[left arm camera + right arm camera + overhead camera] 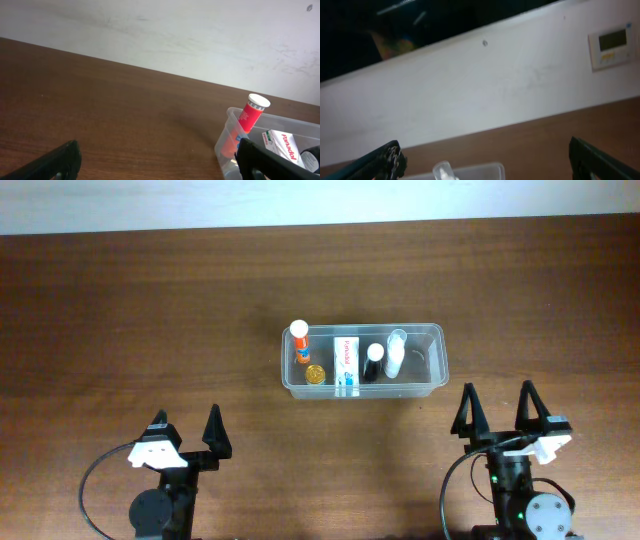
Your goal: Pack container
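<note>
Wall panel (612, 47) beyond container (485, 171), right wrist only

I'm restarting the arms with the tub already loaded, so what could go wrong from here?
The orange tube leans at the container's left end, cap above the rim; a sweep by the left gripper might topple it. The Panadol box, black bottle and white bottle sit packed close, so fingers reaching in may jostle them. The open right gripper is raised to the right of the container and might shove it.
</note>
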Controlling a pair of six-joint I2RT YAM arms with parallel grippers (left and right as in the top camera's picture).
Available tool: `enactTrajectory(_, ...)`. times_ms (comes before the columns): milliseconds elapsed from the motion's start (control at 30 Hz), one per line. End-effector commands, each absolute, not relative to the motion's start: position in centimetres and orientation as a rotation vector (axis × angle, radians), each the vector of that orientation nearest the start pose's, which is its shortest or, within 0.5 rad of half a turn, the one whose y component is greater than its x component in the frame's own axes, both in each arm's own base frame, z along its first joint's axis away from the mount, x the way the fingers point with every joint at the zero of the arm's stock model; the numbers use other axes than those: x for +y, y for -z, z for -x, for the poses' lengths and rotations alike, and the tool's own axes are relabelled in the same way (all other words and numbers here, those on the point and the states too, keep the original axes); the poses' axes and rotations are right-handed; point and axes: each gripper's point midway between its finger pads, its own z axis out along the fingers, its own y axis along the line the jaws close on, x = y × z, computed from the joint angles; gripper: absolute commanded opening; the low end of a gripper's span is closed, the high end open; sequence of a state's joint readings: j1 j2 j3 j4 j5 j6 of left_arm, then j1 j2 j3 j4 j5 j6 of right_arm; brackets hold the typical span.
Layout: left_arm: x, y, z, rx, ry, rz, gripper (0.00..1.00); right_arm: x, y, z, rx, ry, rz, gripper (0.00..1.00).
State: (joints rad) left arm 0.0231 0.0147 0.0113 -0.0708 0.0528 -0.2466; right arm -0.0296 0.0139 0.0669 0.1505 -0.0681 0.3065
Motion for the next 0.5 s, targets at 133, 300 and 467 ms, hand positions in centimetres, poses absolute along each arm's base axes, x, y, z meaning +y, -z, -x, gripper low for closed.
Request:
enactTrajectory(133,-0.3,-15.8,-24.6,1.639,0.203,0.167,0.99,0.5,-20.5,-24.5,1.443,-0.25,-0.169,0.98)
enactTrajectory(300,-0.3,-15.8,-24.6,1.639,0.203,0.167,0.99,0.5,-18.6,-24.6,1.522,-0.186,-0.123,0.98)
enactTrajectory(467,-0.3,-15.8,-24.6,1.639,0.203,0.167,1.0,0.5,-15.9,-24.6,1.636,-0.109,-0.058,0.98)
